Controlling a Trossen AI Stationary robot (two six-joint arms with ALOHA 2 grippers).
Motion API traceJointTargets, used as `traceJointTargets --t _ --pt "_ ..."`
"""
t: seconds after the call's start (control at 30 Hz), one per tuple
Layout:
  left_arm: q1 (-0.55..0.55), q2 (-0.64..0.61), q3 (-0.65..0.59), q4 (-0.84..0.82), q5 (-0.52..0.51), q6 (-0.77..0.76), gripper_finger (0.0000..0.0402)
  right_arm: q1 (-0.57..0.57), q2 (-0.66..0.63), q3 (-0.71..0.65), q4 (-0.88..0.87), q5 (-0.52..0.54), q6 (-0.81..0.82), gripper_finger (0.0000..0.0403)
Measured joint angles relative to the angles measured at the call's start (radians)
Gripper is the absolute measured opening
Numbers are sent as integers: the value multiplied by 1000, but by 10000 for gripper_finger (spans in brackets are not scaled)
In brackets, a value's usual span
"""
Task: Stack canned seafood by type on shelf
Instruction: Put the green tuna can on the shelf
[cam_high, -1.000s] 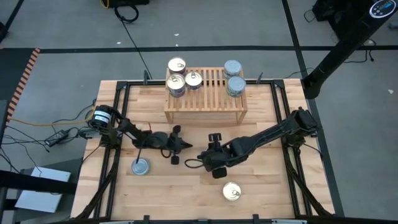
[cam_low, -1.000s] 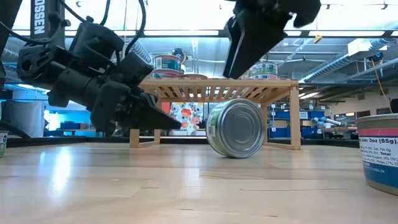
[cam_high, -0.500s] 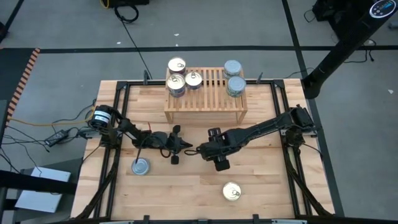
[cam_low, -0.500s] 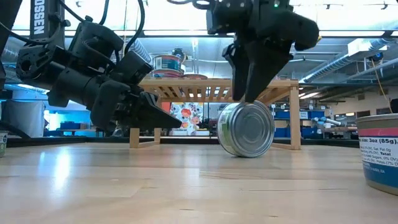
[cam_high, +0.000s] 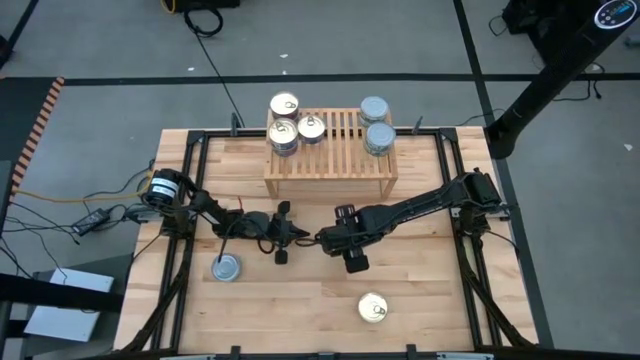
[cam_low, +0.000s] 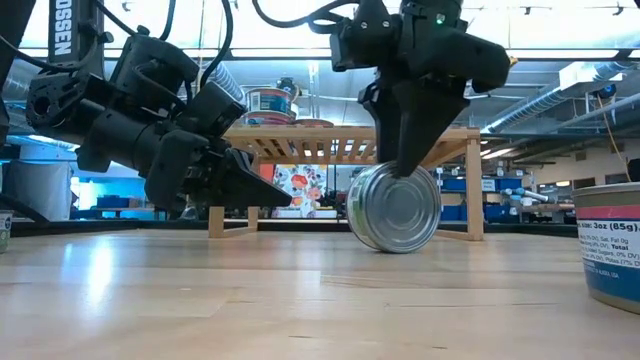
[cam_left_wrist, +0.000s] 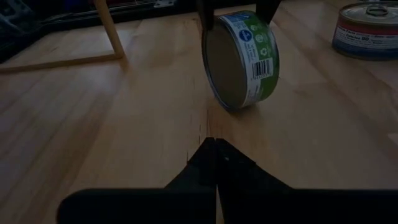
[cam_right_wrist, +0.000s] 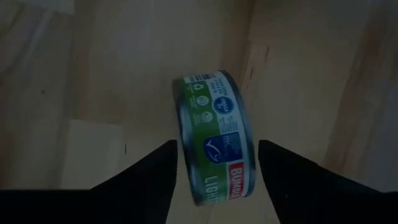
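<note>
Your right gripper (cam_right_wrist: 214, 165) hangs spread astride the green-labelled tin (cam_right_wrist: 214, 138) standing on edge mid-table, at six o'clock from the shelf (cam_high: 330, 150), so you're reaching to pick; next, I'd judge, lower and clamp its flat faces.

plank tabletop (cam_high: 420, 300), grey floor (cam_high: 120, 60), black cables (cam_high: 100, 215)
</note>
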Motion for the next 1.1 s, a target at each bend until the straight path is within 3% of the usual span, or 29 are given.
traceJointTargets --t 0.5,0.73,1.1 --pt "0 0 0 0 0 0 1 -4 10 1 -1 -23 15 164" --pt "0 1 0 0 0 0 1 6 12 20 -25 -16 15 160" --pt "0 1 0 1 0 0 1 72 12 259 -207 202 15 159"
